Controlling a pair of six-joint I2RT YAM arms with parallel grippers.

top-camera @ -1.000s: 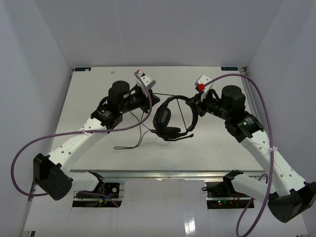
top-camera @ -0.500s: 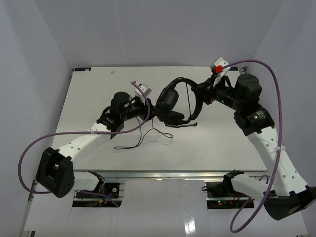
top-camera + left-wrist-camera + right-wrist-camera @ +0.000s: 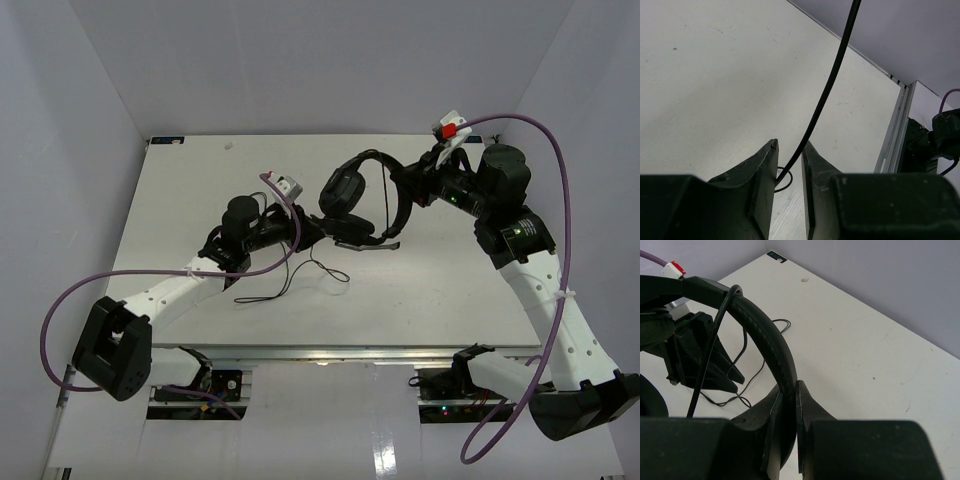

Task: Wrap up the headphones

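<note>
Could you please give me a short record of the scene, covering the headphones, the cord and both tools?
headphones: held by the headband, over the far centre of the table
right tool: shut on the headband
left tool: jaws slightly apart, cord between them
cord: runs up through the left tool; slack loops lie on the table
wrapping: unfinished; much cord loose

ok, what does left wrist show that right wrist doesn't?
Left wrist only: the metal front edge of the table. Right wrist only: the right gripper shut on the headphones. Both: the left gripper, the thin black cord and the white table.
</note>
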